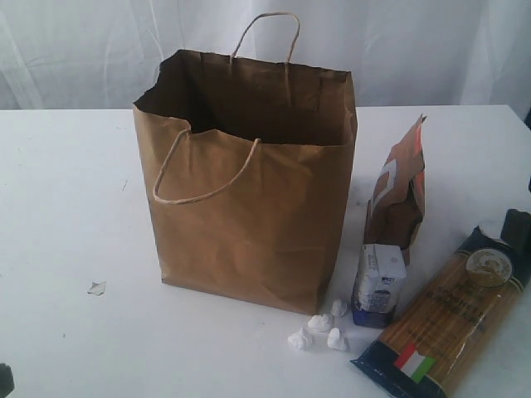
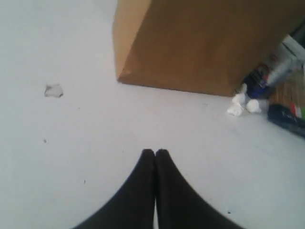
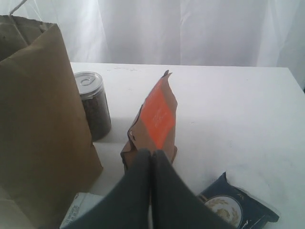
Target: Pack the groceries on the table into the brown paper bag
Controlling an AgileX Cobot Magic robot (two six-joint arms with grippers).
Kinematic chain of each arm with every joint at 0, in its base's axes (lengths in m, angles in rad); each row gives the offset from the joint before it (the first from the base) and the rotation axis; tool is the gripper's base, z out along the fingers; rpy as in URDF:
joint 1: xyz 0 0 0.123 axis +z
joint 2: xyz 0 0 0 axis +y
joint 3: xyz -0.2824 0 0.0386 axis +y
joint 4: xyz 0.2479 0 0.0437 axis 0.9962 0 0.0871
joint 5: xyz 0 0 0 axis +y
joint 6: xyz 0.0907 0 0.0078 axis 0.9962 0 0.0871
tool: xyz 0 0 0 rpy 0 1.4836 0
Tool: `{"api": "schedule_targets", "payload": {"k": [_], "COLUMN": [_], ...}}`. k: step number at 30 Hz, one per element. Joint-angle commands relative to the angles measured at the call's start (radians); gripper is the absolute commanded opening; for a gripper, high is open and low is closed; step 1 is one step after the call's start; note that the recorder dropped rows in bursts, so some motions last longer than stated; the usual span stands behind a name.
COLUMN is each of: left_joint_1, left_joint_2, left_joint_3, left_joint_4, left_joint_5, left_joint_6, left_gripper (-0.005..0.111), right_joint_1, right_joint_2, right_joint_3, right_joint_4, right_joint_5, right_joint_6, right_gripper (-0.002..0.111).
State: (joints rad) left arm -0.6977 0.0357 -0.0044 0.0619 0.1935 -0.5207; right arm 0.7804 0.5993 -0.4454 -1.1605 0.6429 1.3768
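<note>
**Grocery packing: bag is standing open, both pincers are pressed shut**

So the brown paper bag (image 1: 249,207) is standing upright and open-mouthed about mid-table (image 1: 66,207). One loop handle is sticking up at the back and the other is flopping down over the front face. I'm not seeing into the bottom of it from any view.

The groceries are all sitting on the table on the right side of the bag. The brown-orange pouch (image 1: 398,191) is standing upright near the bag's right wall. The small white-blue carton (image 1: 379,282) is standing just in front of it, close to the bag's front corner. The long spaghetti packet (image 1: 448,319) is lying flat and angled, further right. A round emblem is printed at its far end.

The pull-tab silver can (image 3: 93,102) is only showing up in the right wrist view, where it's standing just beside the bag, beyond the pouch.

A few white crumpled bits (image 1: 319,327) are lying by the bag's front corner, and a small paper scrap (image 1: 97,288) is lying well off to the left.

The left gripper (image 2: 155,151) is hanging over bare table with its tips pinched together, gripping nothing. The right gripper (image 3: 151,151) is closed up and empty too, pointing at the pouch.
</note>
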Motion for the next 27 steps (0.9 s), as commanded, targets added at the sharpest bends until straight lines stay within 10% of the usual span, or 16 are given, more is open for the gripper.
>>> {"api": "schedule_targets", "payload": {"k": [1,27], "left_joint_1": [-0.002,0.187], "left_joint_2": [-0.036,-0.036], "left_joint_3": [0.004,0.004], "left_joint_4": [-0.207,-0.217], "left_joint_5": [-0.002,0.000], "left_joint_6": [0.565,0.521], "left_gripper": [0.000,0.000], "right_joint_1": [0.004,0.004], "right_joint_2": [-0.009,-0.009], "right_joint_3": [0.005,0.005], "right_joint_4": [-0.006,-0.006], "right_joint_5": [0.007,0.007], "right_joint_6": [-0.012,-0.012], "right_gripper": [0.000,0.000]}}
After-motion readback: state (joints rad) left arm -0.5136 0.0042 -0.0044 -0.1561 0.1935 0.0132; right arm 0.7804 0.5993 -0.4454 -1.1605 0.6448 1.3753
